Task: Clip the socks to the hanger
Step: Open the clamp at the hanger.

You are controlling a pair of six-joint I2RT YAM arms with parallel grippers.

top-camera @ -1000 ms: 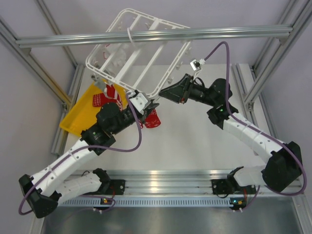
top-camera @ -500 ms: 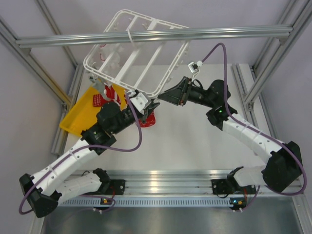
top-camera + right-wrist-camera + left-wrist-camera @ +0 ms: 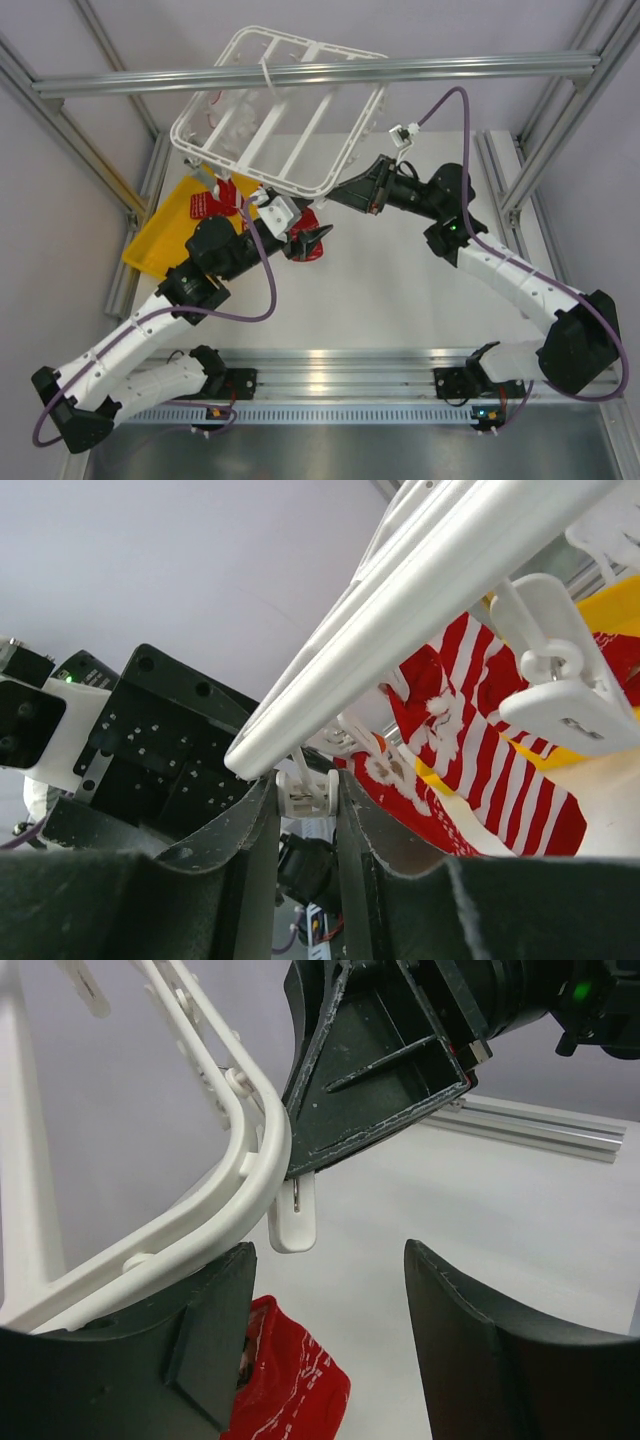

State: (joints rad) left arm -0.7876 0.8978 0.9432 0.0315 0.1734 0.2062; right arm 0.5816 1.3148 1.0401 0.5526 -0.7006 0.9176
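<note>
Hanger (image 3: 283, 110) hangs tilted above the table (image 3: 400, 290), its near corner lying between the two grippers. Right gripper (image 3: 306, 785) is closed on a small white clip (image 3: 307, 795) dangling under the frame's rim at that corner. Left gripper (image 3: 328, 1252) stands with its jaws apart, holding nothing, and the same clip hangs just ahead of its fingers. One red sock (image 3: 290, 1395) shows just below those fingers; whether any clip holds it cannot be told. Striped socks (image 3: 480, 730) show beyond the right gripper, under the frame, with a yellow tray (image 3: 160, 235) behind them.
</note>
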